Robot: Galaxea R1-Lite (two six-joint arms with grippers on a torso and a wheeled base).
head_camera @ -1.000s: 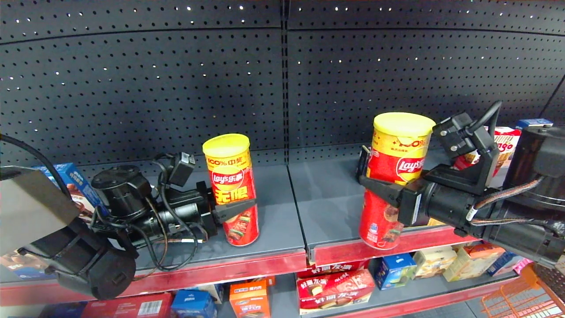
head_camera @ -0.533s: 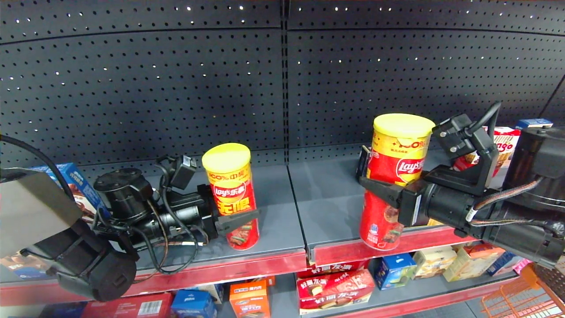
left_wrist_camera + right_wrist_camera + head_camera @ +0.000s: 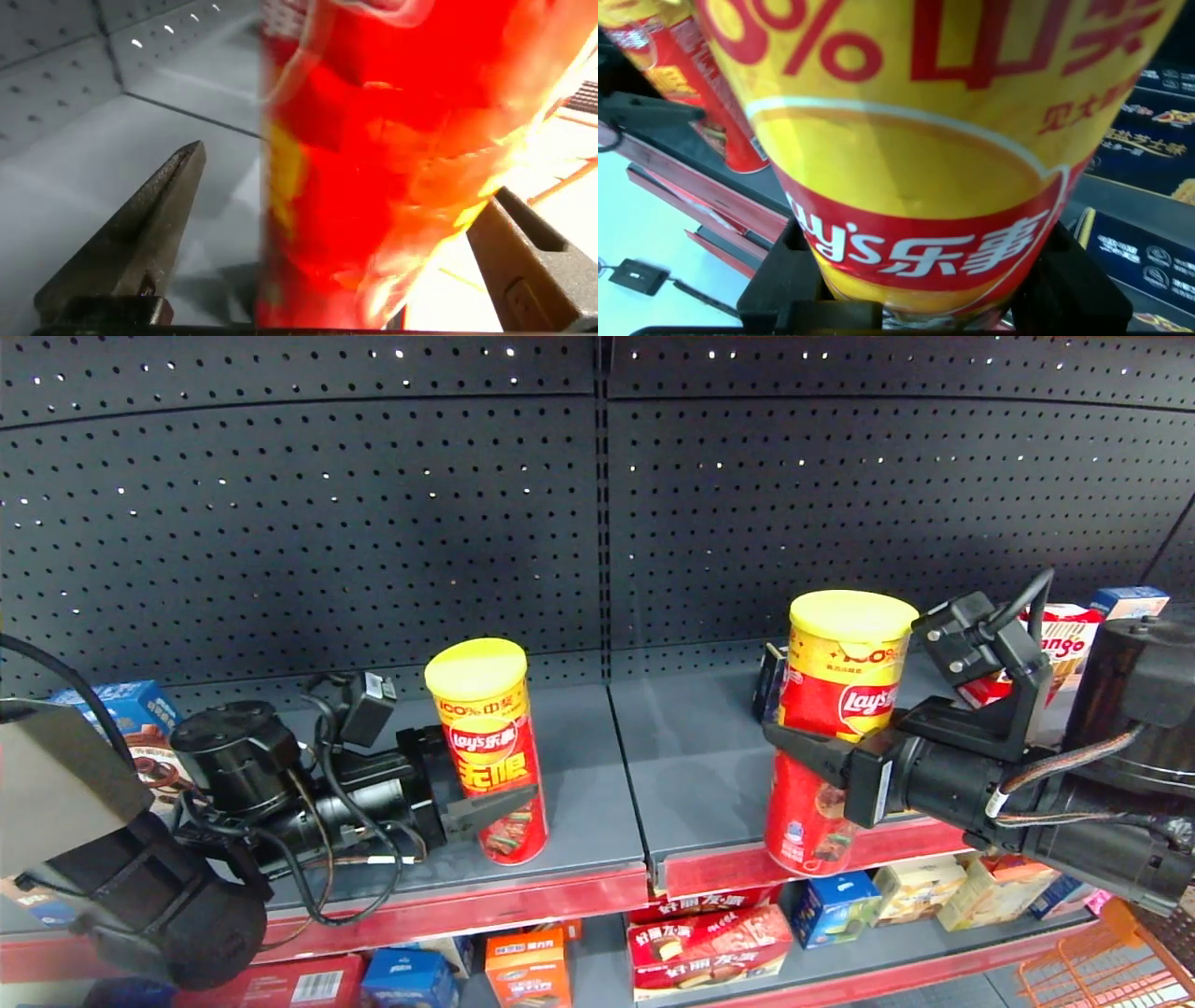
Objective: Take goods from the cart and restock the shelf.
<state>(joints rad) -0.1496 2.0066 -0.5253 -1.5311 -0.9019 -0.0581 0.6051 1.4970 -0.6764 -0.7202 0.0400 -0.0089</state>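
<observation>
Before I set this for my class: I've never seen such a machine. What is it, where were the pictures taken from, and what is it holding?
It is a two-armed robot restocking a shop shelf. The wide picture comes from a camera on its head, looking forward and down. The two close-ups come from cameras on its wrists, so each looks out past that arm's own gripper. The left gripper is open around the left can, which stands on the shelf. The right gripper is shut on the right can, held at the shelf's front edge. Boxes lie on the shelf below.
</observation>
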